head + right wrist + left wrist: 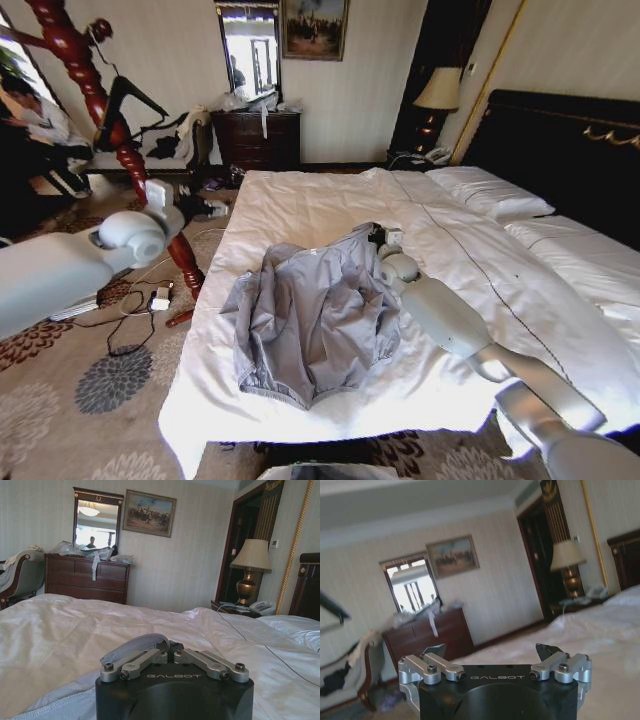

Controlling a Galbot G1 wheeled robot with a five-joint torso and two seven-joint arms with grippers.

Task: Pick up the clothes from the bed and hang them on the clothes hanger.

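Right gripper [381, 237] is raised above the bed [330, 205], at the collar end of the grey-blue jacket [315, 320]. Right wrist view: fingers [150, 656] pinched together on a fold of that jacket's [137, 646] fabric. Jacket lies rumpled on the white duvet near the foot of the bed, hem toward the robot.

Left gripper [492, 655] is raised off the bed's side, over the carpet, jaws apart with nothing between them, facing the dresser [427, 635].

Black clothes hanger [125, 100] hangs on the reddish wooden coat stand [105, 110], well apart from the jacket.
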